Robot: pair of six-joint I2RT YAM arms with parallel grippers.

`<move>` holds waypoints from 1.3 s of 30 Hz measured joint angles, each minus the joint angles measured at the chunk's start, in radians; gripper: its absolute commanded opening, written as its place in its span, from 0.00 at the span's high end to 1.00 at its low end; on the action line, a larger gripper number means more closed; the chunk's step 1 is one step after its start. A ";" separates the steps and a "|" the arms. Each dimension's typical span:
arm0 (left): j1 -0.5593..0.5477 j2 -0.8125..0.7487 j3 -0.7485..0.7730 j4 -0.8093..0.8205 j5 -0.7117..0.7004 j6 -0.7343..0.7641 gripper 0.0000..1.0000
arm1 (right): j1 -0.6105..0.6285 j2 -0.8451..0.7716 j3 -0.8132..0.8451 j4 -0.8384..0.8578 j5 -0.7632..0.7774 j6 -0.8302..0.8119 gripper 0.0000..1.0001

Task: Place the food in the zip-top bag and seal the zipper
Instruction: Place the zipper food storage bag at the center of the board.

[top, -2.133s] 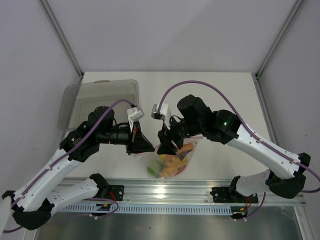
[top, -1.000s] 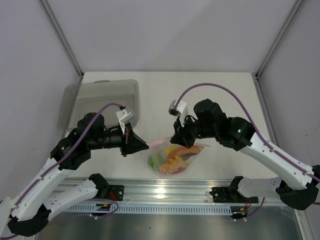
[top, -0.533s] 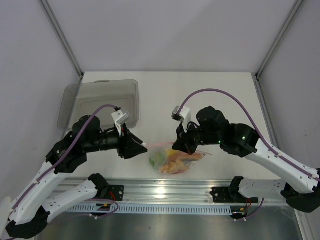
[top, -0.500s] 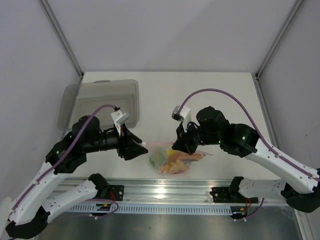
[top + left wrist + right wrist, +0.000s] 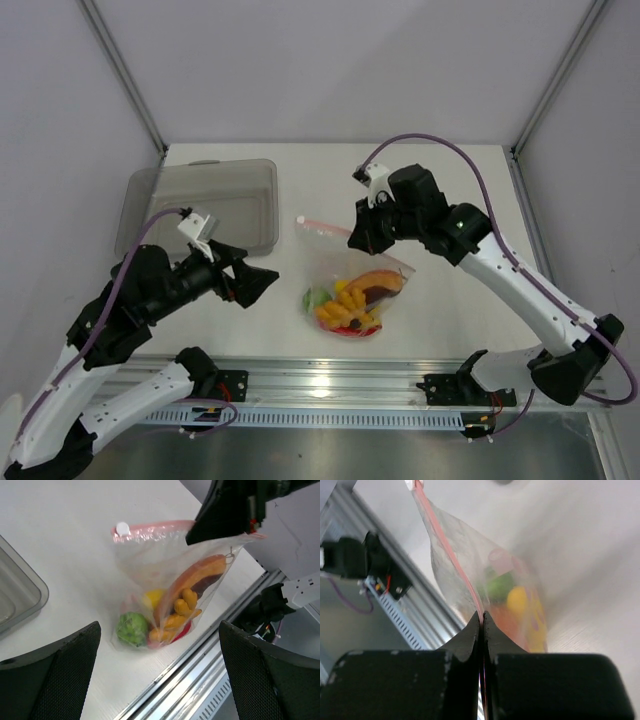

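The zip-top bag (image 5: 352, 288) holds the food: a green round fruit (image 5: 132, 628), yellow pieces (image 5: 182, 609) and an orange-red slice (image 5: 196, 576). Its lower end rests on the table, near the front rail. The pinkish-red zipper (image 5: 322, 227) runs along the raised mouth, with a white slider (image 5: 122, 528) at one end. My right gripper (image 5: 356, 240) is shut on the zipper's middle, the strip pinched between its fingertips (image 5: 475, 626). My left gripper (image 5: 262, 284) stands open to the left of the bag, apart from it, with nothing between its fingers (image 5: 60, 680).
A grey translucent tray (image 5: 200, 200) sits at the back left, its corner (image 5: 20, 595) near the left gripper. The metal rail (image 5: 330, 375) runs along the table's front edge just below the bag.
The left gripper opened, let go of the bag's left corner and drew back to the left. The right gripper carried the zipper toward the back.
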 measured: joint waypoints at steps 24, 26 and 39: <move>0.000 -0.163 -0.163 0.066 0.090 0.014 0.00 | -0.605 0.628 0.060 0.312 -0.253 0.024 1.00; 0.000 -0.164 -0.172 0.077 0.098 0.021 0.01 | -0.637 0.656 0.060 0.333 -0.266 0.044 1.00; 0.000 -0.161 -0.238 0.122 0.134 0.022 0.01 | -0.717 0.842 0.171 0.399 -0.307 0.105 1.00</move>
